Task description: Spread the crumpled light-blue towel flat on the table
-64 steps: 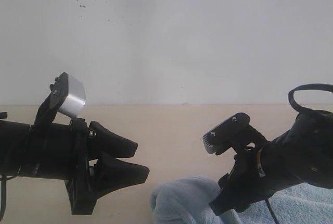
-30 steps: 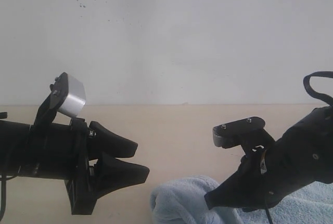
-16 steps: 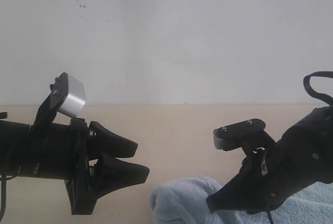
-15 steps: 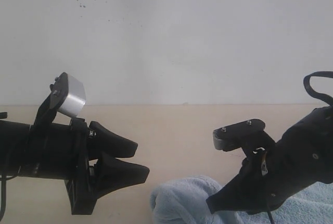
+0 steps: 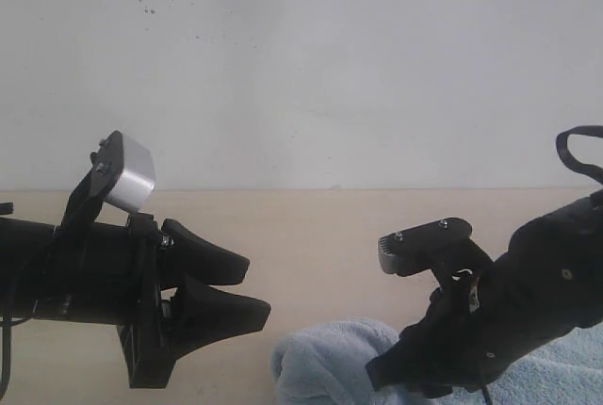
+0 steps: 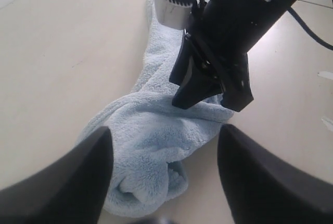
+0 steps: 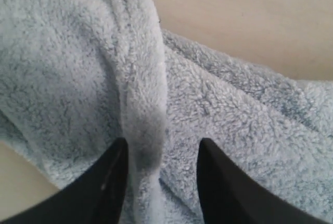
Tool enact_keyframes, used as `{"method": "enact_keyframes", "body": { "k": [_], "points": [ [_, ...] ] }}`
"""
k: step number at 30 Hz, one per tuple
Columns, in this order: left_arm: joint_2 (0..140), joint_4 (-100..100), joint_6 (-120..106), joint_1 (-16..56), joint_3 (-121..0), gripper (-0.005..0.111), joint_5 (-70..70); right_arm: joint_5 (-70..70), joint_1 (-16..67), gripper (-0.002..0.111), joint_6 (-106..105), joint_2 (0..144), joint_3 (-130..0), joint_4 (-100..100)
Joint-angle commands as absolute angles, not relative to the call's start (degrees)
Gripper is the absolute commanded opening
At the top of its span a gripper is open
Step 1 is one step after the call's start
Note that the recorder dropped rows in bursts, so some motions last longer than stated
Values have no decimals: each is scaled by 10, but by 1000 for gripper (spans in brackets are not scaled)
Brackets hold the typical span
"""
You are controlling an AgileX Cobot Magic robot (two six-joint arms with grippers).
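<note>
White speckled wall (image 5: 301,66) behind. Right arm (image 5: 528,292) blocks much of the towel in the exterior view. Towel (image 6: 151,146) is pale blue and fuzzy, bunched into a long rumpled roll on the beige table (image 5: 320,226), with one raised fold along it. Right gripper (image 7: 162,148) is down on it, fingers apart and straddling that fold. Left gripper (image 5: 256,289) is spread wide and empty, above the table, with the towel's rolled end just ahead
</note>
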State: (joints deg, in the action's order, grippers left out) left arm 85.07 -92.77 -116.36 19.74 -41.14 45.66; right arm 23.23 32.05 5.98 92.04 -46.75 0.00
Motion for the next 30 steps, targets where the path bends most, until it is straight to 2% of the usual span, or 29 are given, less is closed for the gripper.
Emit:
{"method": "enact_keyframes", "body": {
  "k": [1,15,17,19,20,25,30],
  "points": [
    [847,-936,-1166,199,-414,57,460,224,320,41,0,915,-465,85],
    [847,-936,-1153,199,-413,57,460,198,320,40,-104,956,-465,101],
    [847,-938,-1156,199,-413,57,460,190,320,27,-104,952,-465,101],
    [847,-945,-1164,199,-413,57,460,187,320,4,-104,942,-465,101],
    [847,-952,-1171,199,-413,57,460,185,320,0,-103,936,-465,101],
    [847,-958,-1195,199,-413,57,460,171,320,0,-134,881,-477,99],
    [847,-958,-1202,199,-413,57,460,199,320,0,-231,760,-528,95]
  ]
}}
